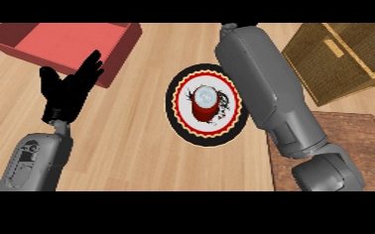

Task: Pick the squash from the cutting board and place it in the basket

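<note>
The wooden tabletop [139, 144] fills most of the view. The grey right forearm [264, 84] is the biggest thing on top of it. It goes from the lower right up to the top middle. The right hand is past the top edge, so I cannot tell if it is open or closed.

The basket [333, 59] sits in the upper right. It is woven and golden brown, with a small pale tag on it. I cannot tell what is inside it.

The red box [66, 44] is in the upper left. It is open on top, and its pink floor shows.

The dark brown cutting board [351, 129] is in the lower right, partly under the forearm. I cannot see the squash on the part that shows, so I cannot tell where the squash is.

A round plate [173, 104] lies in the middle, just left of the forearm. It has a black rim, a red zigzag ring and a white middle with dark squiggles. A red can [207, 104] stands on it, with a pale top. No words can be read on any of these.

The black left hand [70, 91] rests at the left, open, fingers up, holding nothing.
</note>
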Robot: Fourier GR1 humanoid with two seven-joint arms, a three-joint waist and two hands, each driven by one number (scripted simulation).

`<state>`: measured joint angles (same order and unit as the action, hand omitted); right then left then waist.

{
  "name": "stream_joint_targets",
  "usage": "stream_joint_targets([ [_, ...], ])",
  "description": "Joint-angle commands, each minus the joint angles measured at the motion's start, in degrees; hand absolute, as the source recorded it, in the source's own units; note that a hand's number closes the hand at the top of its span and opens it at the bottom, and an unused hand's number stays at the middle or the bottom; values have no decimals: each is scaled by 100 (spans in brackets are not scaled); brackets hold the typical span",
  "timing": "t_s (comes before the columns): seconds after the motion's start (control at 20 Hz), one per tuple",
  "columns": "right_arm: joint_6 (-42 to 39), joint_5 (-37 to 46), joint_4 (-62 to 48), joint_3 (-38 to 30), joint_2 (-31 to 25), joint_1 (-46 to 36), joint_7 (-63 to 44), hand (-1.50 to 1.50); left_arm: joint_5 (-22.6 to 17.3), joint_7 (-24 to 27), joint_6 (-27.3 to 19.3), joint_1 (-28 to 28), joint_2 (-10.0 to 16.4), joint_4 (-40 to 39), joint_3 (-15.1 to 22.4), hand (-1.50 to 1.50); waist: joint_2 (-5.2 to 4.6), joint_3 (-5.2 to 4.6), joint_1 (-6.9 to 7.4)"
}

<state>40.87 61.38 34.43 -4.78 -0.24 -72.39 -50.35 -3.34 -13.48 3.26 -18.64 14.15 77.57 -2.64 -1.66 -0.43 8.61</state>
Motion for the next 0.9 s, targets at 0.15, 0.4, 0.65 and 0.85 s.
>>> stream_joint_targets([
  [0.15, 356, 1229, -1155, 74, 23, -1223, -1834, 150, 61, -12, -87, 167, -61, 62, 30, 0, 16, 6, -171],
  [0.4, 260, 1433, -1575, -160, -517, -1695, -1892, 150, 20, 44, -149, 31, -69, 2, -83, 0, -52, 14, -253],
  [0.65, 277, 1798, -1885, -212, -672, -2057, -2349, 150, -55, 36, -66, 35, 87, -130, -249, 0, -9, 16, -375],
  [0.85, -8, 2102, -2298, -200, -1075, -2156, -2589, 150, -10, 45, -94, 102, 52, 65, -180, 0, -25, 12, -274],
])
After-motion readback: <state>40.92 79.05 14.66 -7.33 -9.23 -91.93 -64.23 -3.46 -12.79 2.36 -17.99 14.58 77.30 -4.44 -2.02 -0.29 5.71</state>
